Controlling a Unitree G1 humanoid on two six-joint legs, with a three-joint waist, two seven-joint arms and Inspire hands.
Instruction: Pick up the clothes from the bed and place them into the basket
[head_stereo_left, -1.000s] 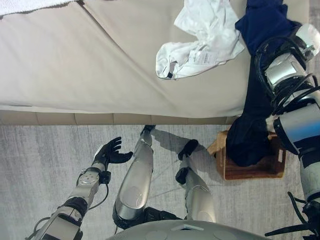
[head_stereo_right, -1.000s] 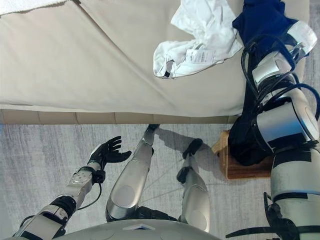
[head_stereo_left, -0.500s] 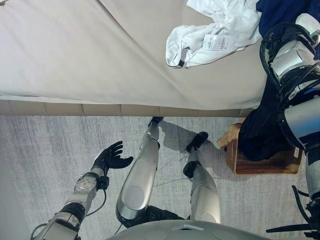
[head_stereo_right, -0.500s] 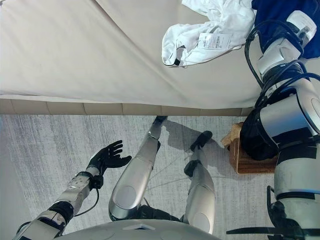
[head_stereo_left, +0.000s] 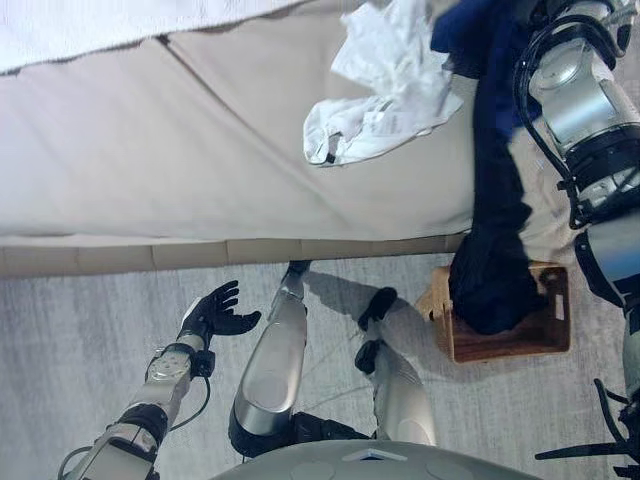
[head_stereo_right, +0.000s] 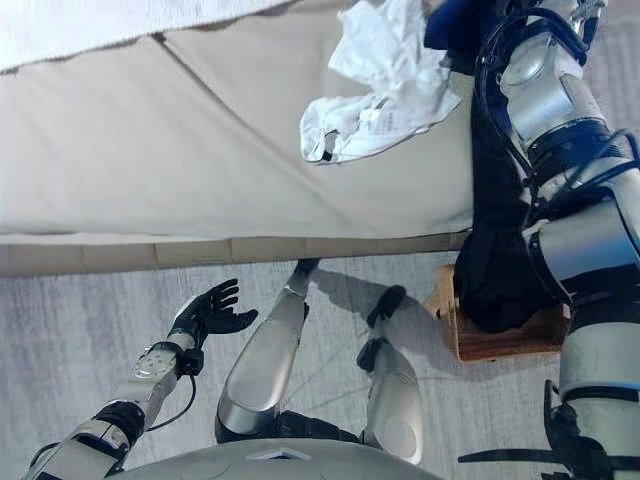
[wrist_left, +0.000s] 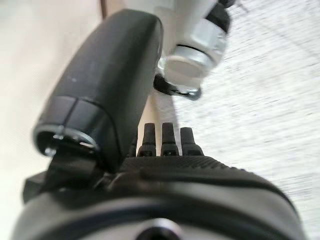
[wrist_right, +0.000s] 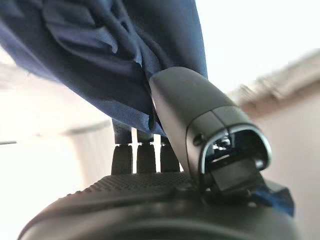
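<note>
Right hand (wrist_right: 165, 165) is cut off at the top edge in the head views; its wrist view shows thumb and fingers pinching the navy garment (head_stereo_left: 495, 200). Since a second ago the arm has lifted, so the garment hangs long and vertical off the bed's (head_stereo_left: 200, 170) front right edge, its bottom bunched in the basket (head_stereo_left: 545, 335). White shirt (head_stereo_left: 385, 100) lies crumpled beside it on the bed. Left hand (head_stereo_left: 215, 312) hovers spread and empty over the floor.

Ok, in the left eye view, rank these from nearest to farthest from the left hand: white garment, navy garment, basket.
From the left hand, open above the floor at lower left:
1. White garment, on the bed, up and to the right.
2. Basket, on the floor to the right, beside the bed.
3. Navy garment, held up by the right hand; its lower end hangs into the basket, so 2 and 3 are near-tied.
</note>
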